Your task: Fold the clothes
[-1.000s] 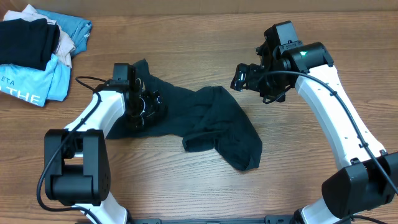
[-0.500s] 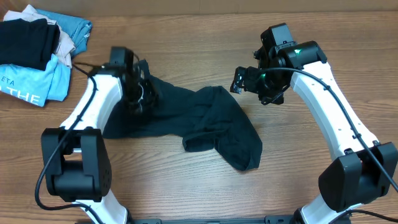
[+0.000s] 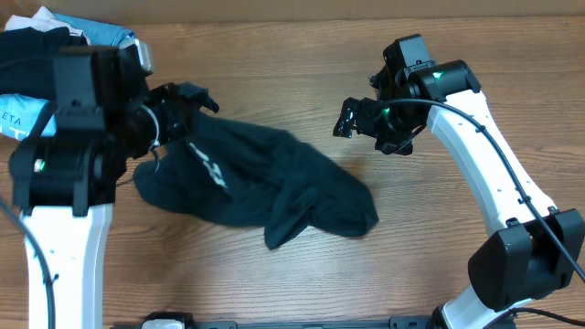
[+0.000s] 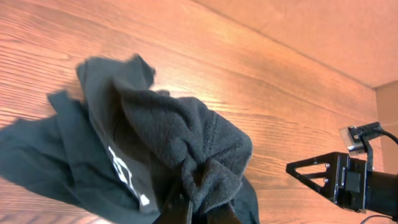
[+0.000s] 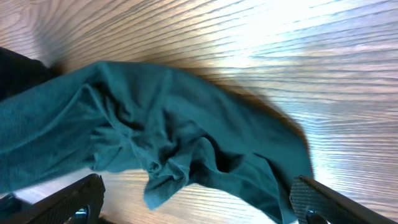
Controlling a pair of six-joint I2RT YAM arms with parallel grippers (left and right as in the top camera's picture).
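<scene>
Navy-teal wrinkled fabric garment [image 3: 274, 187] lay crumpled mid-table on wood-grain tabletop [image 3: 411, 265]. Left gripper [image 4: 198, 210] clamped bunched far-left edge, raised. Right gripper [image 3: 352, 123] hovered far right, jaws wide, empty. Risk: one-sided pull likely dragging cloth into heap.

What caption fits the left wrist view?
Left gripper shut on a bunched fold of the dark, white-printed garment above the wooden table.

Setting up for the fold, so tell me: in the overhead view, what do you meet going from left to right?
Light-blue shirt → left claw, shut on one end of the dark garment → right claw, open and holding nothing.
</scene>
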